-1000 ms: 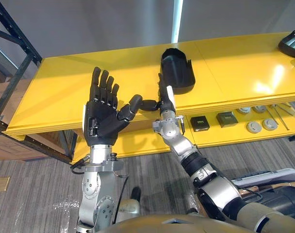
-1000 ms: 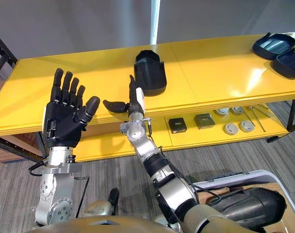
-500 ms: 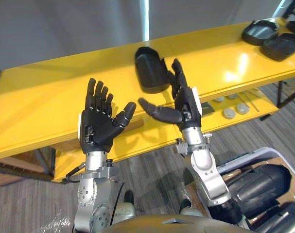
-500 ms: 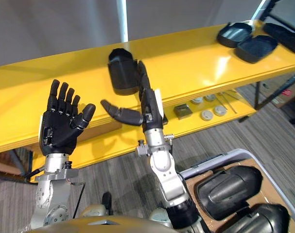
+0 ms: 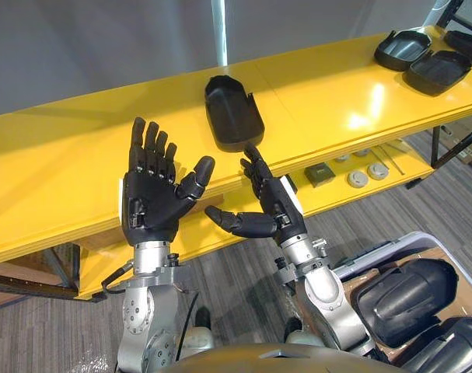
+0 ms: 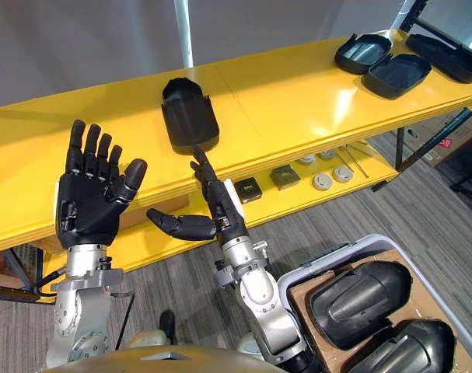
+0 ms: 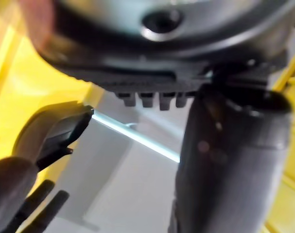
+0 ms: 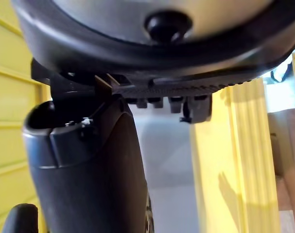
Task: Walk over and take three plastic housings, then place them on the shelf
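Both hands are hovering empty before the yellow shelf: the left hand is standing upright, fingers spread straight, while the right hand is reaching forward, fingers extended and thumb out, grasping nothing. A black plastic housing is lying on the top board just beyond the right hand's fingertips, not touching them. Further housings are sitting at the shelf's far right end, and boxed housings are lying in a grey bin at the robot's right

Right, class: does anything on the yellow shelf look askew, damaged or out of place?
Nothing looks damaged or spilled. One black plastic housing lies open side up, slightly skewed to the yellow shelf's front edge, apart from other black housings at its right end.
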Available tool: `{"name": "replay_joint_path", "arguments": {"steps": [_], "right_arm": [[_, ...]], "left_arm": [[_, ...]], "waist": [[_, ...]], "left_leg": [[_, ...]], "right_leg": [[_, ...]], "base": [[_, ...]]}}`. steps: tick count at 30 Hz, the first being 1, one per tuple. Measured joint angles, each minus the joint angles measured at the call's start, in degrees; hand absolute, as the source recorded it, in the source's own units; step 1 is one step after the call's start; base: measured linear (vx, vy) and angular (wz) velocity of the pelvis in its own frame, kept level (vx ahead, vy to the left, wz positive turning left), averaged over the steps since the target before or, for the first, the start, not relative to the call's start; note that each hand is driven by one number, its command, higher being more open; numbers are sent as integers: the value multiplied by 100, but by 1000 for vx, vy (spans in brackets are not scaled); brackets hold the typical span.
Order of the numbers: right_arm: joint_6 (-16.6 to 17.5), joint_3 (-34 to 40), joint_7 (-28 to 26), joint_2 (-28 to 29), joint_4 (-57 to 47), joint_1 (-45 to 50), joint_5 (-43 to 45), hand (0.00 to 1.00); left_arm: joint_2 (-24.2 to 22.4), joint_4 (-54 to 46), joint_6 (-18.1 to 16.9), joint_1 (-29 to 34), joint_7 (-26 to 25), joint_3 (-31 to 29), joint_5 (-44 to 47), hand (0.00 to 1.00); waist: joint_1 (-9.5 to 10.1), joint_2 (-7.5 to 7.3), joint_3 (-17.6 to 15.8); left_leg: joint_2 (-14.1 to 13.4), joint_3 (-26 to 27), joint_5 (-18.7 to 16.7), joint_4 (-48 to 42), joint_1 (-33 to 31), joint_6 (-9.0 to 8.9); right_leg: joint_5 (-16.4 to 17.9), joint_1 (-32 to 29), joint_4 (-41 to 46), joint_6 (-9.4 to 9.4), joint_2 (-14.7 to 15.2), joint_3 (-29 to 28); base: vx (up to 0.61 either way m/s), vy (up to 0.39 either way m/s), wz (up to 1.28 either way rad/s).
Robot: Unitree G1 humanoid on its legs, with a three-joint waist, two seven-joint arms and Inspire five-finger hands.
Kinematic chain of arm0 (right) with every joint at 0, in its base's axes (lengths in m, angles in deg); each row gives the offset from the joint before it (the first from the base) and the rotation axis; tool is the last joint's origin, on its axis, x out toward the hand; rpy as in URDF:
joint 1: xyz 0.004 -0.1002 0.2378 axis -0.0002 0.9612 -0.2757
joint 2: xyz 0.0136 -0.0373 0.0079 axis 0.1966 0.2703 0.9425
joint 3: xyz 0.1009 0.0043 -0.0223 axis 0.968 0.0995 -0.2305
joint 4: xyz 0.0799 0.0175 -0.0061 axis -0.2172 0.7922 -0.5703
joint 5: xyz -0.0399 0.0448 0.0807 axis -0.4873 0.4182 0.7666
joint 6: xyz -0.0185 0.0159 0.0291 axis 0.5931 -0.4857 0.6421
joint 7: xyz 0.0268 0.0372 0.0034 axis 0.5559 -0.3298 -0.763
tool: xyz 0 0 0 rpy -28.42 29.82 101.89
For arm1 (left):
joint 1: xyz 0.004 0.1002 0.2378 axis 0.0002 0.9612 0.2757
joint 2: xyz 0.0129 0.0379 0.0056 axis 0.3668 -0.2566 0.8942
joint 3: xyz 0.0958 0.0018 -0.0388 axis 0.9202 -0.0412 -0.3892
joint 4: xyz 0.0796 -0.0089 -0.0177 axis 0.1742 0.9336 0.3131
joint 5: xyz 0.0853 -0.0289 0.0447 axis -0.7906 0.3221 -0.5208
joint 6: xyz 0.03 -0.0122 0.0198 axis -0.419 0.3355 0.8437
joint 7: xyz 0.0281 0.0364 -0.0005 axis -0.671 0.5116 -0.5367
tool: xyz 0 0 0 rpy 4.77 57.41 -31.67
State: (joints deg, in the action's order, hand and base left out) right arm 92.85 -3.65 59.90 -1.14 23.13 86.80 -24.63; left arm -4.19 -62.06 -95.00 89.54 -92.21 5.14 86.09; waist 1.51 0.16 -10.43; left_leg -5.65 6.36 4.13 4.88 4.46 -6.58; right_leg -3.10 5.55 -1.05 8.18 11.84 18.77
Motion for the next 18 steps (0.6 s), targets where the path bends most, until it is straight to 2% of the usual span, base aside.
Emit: {"name": "replay_joint_path", "arguments": {"steps": [5, 9, 15, 18], "right_arm": [[-7, 29, 490, -32, 328, -169, -13, 100], [-147, 173, 835, -28, 917, -704, -11, 100], [-191, 445, 1067, -1, 1406, -1267, -39, 100], [-191, 541, 1134, -1, 1556, -1474, -55, 100]], "left_arm": [[26, 1, 0, 0, 1, 109, -1, 100], [111, 2, 12, -2, 12, 204, -1, 100], [110, 10, 21, -43, 27, 202, -66, 100], [109, 30, 22, -43, 53, 201, -216, 100]], "waist": [[-4, 21, 21], [15, 85, 59], [30, 124, 82], [104, 127, 81]], "left_leg": [[5, -92, 20, 16, -3, 14], [10, -161, 60, 16, -27, 23], [15, -305, 139, 2, -111, 15], [16, -327, 150, 0, -108, 16]], "right_leg": [[4, 54, 1, -2, 2, 107], [4, 64, 11, -3, 2, 154], [4, 69, 19, -5, 0, 281], [9, 70, 42, -13, 1, 291]], "base": [[-45, -14, 9], [-37, -10, 8], [-28, -14, 11], [-19, -6, 2]]}}
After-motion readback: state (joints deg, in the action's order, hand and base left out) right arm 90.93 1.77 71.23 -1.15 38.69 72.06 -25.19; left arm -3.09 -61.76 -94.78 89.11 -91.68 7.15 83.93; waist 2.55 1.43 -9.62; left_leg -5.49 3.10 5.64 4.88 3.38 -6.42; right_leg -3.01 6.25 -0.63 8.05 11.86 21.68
